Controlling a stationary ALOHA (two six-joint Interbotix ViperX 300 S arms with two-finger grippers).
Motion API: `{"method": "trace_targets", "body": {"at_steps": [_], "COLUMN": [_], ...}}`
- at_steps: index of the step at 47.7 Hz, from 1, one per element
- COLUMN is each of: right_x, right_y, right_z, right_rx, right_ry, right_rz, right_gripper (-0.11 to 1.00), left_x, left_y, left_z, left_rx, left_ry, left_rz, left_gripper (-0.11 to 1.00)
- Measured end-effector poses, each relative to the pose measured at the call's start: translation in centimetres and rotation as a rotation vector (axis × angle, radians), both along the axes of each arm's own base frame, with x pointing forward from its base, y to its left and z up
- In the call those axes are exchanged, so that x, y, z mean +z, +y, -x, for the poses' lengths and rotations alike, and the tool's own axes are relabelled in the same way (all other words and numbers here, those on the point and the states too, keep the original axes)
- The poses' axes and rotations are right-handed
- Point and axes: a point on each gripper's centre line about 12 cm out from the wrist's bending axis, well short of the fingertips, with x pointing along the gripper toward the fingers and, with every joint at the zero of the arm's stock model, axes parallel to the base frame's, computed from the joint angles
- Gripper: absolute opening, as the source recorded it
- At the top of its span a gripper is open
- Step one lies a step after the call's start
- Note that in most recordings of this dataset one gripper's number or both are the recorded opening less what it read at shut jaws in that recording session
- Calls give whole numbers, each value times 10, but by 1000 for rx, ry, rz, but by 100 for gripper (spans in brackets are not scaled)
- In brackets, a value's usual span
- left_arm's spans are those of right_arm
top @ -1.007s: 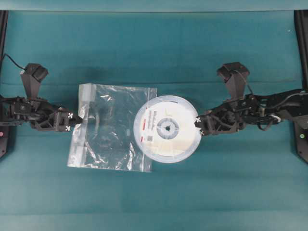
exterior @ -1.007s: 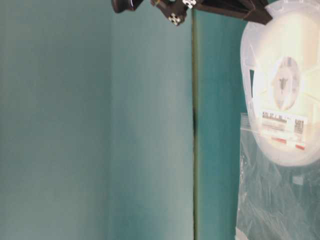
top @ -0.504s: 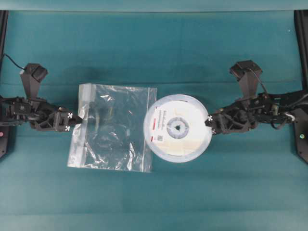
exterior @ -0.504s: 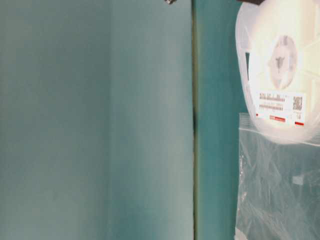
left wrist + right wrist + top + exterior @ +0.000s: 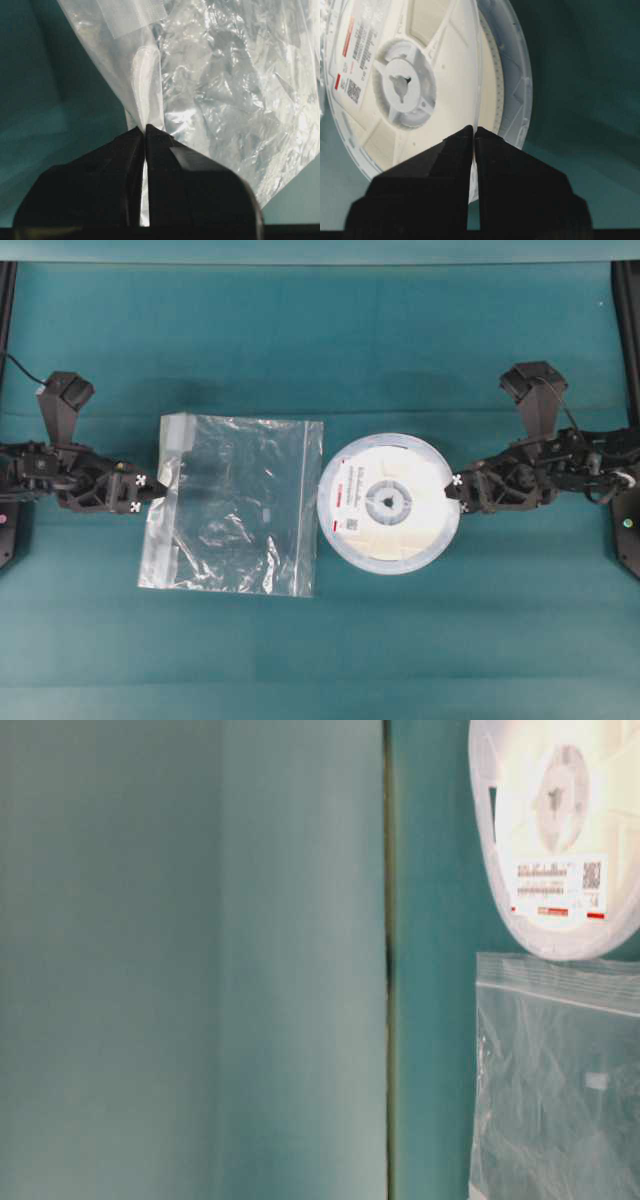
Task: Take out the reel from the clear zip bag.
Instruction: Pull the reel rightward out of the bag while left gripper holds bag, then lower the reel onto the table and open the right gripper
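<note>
The right claw (image 5: 457, 481) is pressed together on the rim of the reel (image 5: 390, 504), pinching it at the reel's 3 o'clock edge; the right wrist view shows both black fingers (image 5: 447, 165) nipped on the thin translucent flange. The left claw (image 5: 158, 483) is likewise pressed together, gripping a fold of the clear zip bag (image 5: 235, 505) at the bag's 9 o'clock edge, near the whitish strip; in the left wrist view the film is gathered up between the fingers (image 5: 117, 165).

From overhead, the reel lies at 3 o'clock of the bag, its rim just beside the bag's right edge, with no film over it that can be seen. The table-level view agrees: the disc and the bag's edge look just apart. I judge the removal essentially done; what is left is to set the reel down on the teal table (image 5: 320, 340) and release both grips.

The reel carries a white printed label (image 5: 352, 505) with lines of small text, a square code and a red mark. None of the writing is legible, and no brand can be made out.
</note>
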Motion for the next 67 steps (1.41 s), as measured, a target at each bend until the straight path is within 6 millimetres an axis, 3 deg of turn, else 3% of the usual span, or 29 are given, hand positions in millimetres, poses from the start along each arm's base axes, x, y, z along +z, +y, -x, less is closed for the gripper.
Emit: {"method": "trace_targets", "body": {"at_steps": [45, 51, 63, 67], "right_x": [-2, -3, -3, -3], "right_y": [3, 4, 4, 4], "right_z": [7, 8, 8, 7], "right_rx": [13, 15, 14, 14], "right_ry": [50, 62, 65, 65], "right_rz": [-24, -30, -32, -32], "right_gripper": [7, 20, 85, 91], "left_x": [1, 1, 1, 2], "left_y": [0, 0, 0, 0], "left_z": [1, 1, 1, 1], "left_rx": [0, 1, 3, 1], "left_ry": [6, 6, 6, 4], "left_rz": [1, 1, 2, 2], "left_gripper": [2, 2, 2, 2]}}
